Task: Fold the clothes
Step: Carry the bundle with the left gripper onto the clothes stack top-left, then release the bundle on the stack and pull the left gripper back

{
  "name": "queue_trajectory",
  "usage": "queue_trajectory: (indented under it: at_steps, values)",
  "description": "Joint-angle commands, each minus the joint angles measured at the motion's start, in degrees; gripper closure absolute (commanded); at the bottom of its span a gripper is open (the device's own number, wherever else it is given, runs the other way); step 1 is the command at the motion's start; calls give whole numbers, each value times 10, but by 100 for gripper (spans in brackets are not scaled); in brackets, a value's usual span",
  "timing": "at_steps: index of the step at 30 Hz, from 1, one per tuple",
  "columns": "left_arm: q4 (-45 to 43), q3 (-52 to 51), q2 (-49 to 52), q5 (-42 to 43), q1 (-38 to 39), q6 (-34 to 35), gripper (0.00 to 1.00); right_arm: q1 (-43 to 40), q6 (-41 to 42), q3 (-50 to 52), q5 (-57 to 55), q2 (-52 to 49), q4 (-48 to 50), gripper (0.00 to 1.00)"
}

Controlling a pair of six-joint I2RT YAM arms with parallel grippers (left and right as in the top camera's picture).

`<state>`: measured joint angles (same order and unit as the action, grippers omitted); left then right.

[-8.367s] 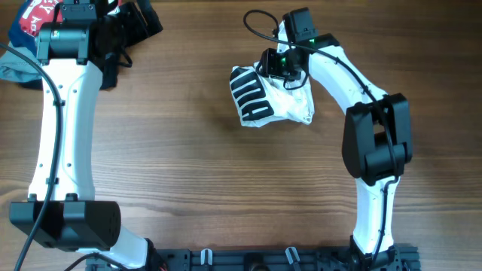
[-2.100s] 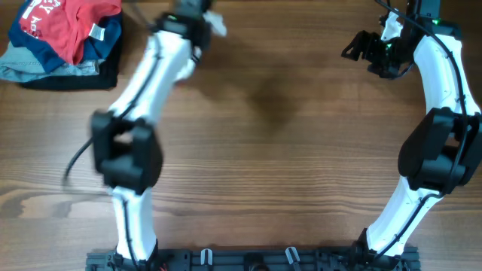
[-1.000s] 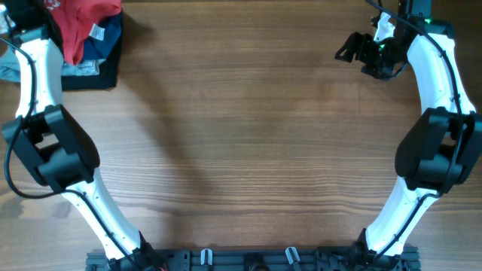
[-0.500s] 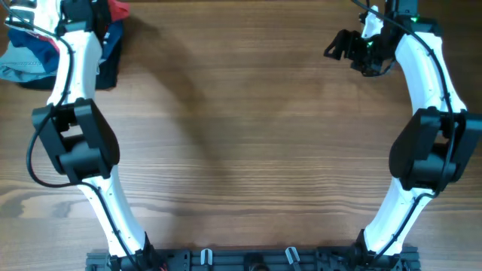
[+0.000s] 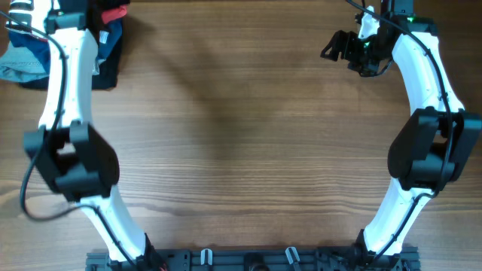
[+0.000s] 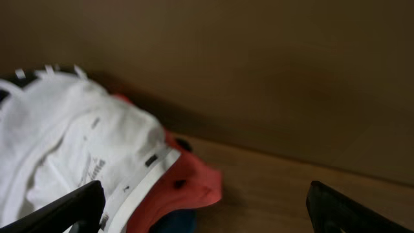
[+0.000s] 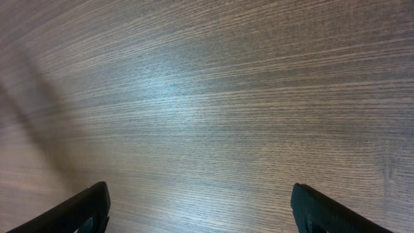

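The clothes, a white thin garment with small black marks, lie crumpled on top of a red garment in the left wrist view. My left gripper hangs just above and beside them, open, with its fingers wide apart and nothing between them. In the overhead view the left arm reaches to the back left corner and covers most of that spot. My right gripper is at the back right, open over bare wood, holding nothing.
A pile of other garments sits in the back left corner: red, blue, grey-blue and black. The wooden table stretches between the two arms. A rail runs along the front edge.
My left arm swung over the pile at the back left, and its gripper went from shut to wide open, letting the white garment go there. The right gripper shifted slightly left.
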<state>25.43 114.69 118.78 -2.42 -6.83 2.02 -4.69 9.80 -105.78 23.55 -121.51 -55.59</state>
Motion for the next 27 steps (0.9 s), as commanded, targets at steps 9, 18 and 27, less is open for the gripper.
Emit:
queue_trajectory:
  at_steps: [9, 18, 27]
  values:
    - [-239, 5, 76, -60, -101, 17, 0, 2, -8, -1, -11, 10, -13, 10]
    - [-238, 5, 283, -56, -129, 17, 0, 2, -7, -1, -11, 10, -19, 10]
    - [-92, 5, 336, -42, -128, 17, 0, 2, -7, -1, -11, 10, -19, 10]
